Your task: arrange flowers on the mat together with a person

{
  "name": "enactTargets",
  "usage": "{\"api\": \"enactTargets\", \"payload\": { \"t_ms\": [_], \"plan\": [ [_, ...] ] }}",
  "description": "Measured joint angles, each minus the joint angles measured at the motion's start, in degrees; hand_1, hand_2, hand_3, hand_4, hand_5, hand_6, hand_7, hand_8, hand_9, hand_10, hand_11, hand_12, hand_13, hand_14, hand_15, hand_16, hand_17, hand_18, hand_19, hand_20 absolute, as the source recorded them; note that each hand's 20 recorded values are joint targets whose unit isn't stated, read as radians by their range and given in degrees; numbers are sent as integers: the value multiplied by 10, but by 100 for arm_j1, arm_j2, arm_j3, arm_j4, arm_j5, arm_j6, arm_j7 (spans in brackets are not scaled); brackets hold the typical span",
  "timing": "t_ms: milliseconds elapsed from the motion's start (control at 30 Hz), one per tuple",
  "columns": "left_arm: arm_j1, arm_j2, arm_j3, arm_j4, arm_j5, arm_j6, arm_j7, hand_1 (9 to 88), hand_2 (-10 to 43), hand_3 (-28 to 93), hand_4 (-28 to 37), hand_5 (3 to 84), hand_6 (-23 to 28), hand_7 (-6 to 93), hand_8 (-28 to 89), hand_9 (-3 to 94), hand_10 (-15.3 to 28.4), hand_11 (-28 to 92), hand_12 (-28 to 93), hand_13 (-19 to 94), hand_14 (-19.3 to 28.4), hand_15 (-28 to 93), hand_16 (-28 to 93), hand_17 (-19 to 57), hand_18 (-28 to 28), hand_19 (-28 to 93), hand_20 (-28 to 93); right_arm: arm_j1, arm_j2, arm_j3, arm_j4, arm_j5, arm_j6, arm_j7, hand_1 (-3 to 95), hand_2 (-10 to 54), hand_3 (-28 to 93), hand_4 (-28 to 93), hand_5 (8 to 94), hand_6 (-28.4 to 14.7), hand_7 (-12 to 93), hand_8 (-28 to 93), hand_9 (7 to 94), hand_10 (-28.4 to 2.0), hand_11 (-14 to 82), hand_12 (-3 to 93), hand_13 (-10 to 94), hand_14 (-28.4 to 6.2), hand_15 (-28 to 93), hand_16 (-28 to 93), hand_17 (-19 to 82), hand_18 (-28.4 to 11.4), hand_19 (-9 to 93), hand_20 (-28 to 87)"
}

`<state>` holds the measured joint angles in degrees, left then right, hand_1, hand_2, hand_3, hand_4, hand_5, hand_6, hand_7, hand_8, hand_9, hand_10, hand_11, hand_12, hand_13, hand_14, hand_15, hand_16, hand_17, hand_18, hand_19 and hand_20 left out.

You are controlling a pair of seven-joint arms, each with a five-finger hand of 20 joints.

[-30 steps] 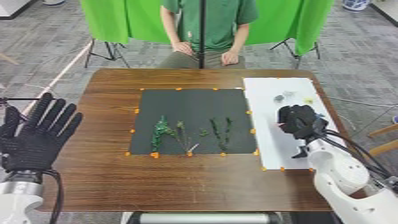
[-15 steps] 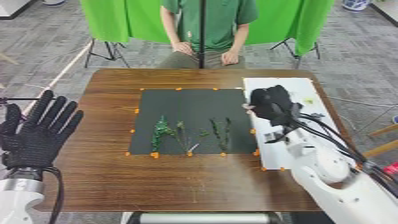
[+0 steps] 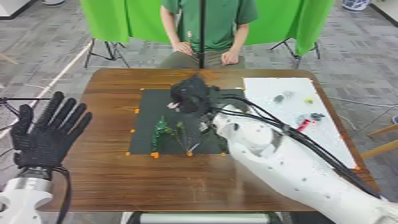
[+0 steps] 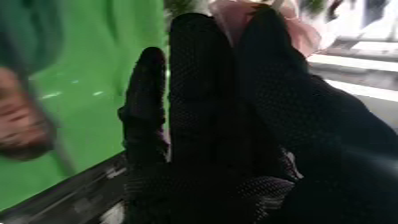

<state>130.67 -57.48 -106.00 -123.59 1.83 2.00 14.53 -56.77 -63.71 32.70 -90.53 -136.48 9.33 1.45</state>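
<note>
Over the upper left part of the dark mat [image 3: 160, 107] is my right hand [image 3: 194, 95], with a small pale pink flower [image 3: 173, 105] at its fingertips. In the right wrist view, the thumb and fingers of my right hand [image 4: 213, 115] pinch the pink flower [image 4: 306, 37]. Green sprigs [image 3: 161, 131] and a thin branching stem [image 3: 189, 146] lie on the lower mat; my right arm covers its right part. My left hand [image 3: 44, 142] is held palm-up with straight fingers beyond the table's left edge.
On the right, a white sheet [image 3: 336, 145] holds a grey flower [image 3: 279, 98], a small yellow one [image 3: 308, 101], a blue-grey one [image 3: 317, 116] and a red piece [image 3: 306, 125]. Orange tabs edge the mat. Across the table, a person's hands [image 3: 230, 57] rest in the lap.
My right hand has swung left from the white sheet to above the dark mat, carrying the pink flower. The red piece on the sheet is now uncovered. My left hand has shifted slightly.
</note>
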Motion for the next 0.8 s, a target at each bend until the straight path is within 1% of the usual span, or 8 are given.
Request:
{"api": "enactTargets", "payload": {
  "t_ms": [67, 200, 267, 333, 467, 700, 800],
  "plan": [
    [-4, 23, 38, 9, -3, 0, 45, 243, 100, 683, -283, 400, 61, 49, -75, 369, 145, 144, 91, 272, 154, 248, -51, -28, 127, 278, 116, 178, -163, -267, 93, 195, -116, 32, 588, -95, 696, -283, 617, 53, 552, -84, 759, -50, 174, 489, 659, 2, 398, 447, 291, -144, 655, 432],
    [-19, 90, 93, 35, -11, 0, 108, 244, 101, 683, -283, 400, 61, 49, -75, 369, 146, 144, 91, 272, 153, 248, -51, -28, 126, 277, 115, 395, -470, -619, 233, 735, -161, 259, 586, -95, 697, -283, 614, 52, 549, -89, 754, -52, 174, 487, 656, 1, 400, 445, 291, -144, 654, 430],
    [-48, 122, 113, 76, -15, 0, 109, 243, 101, 684, -283, 400, 61, 49, -75, 369, 146, 144, 91, 272, 153, 246, -52, -28, 127, 278, 116, 446, -653, -654, 387, 739, -186, 345, 585, -95, 697, -283, 609, 50, 549, -88, 751, -53, 175, 488, 653, -2, 401, 444, 291, -145, 655, 430],
    [-83, 147, 119, 91, -17, 0, 108, 243, 101, 681, -283, 400, 61, 49, -75, 368, 145, 144, 91, 271, 153, 246, -52, -28, 127, 278, 116, 530, -799, -765, 529, 726, -191, 494, 584, -95, 697, -283, 601, 49, 551, -87, 743, -52, 177, 490, 648, -3, 405, 440, 291, -146, 656, 428],
    [-133, 174, 120, 90, -17, -11, 93, 244, 101, 681, -283, 399, 61, 47, -74, 367, 145, 142, 91, 270, 152, 244, -51, -29, 127, 279, 116, 725, -927, -1133, 606, 723, -230, 850, 584, -95, 697, -283, 599, 49, 551, -88, 739, -52, 178, 488, 644, -5, 410, 435, 291, -146, 658, 424],
    [-160, 185, 123, 83, -17, -16, 87, 244, 101, 680, -283, 399, 61, 46, -74, 366, 144, 142, 91, 269, 152, 243, -50, -30, 127, 279, 115, 688, -1003, -1208, 636, 553, -393, 846, 581, -95, 694, -283, 587, 47, 549, -92, 728, -52, 178, 486, 635, -7, 415, 431, 286, -144, 658, 418],
    [-148, 185, 107, 82, -14, -19, 32, 247, 101, 678, -283, 397, 61, 46, -74, 365, 144, 141, 91, 268, 153, 243, -50, -30, 127, 279, 115, 688, -1003, -1264, 692, 321, -507, 775, 575, -95, 696, -283, 579, 46, 550, -95, 726, -52, 179, 484, 632, -8, 417, 428, 286, -145, 658, 415]
  ]
}}
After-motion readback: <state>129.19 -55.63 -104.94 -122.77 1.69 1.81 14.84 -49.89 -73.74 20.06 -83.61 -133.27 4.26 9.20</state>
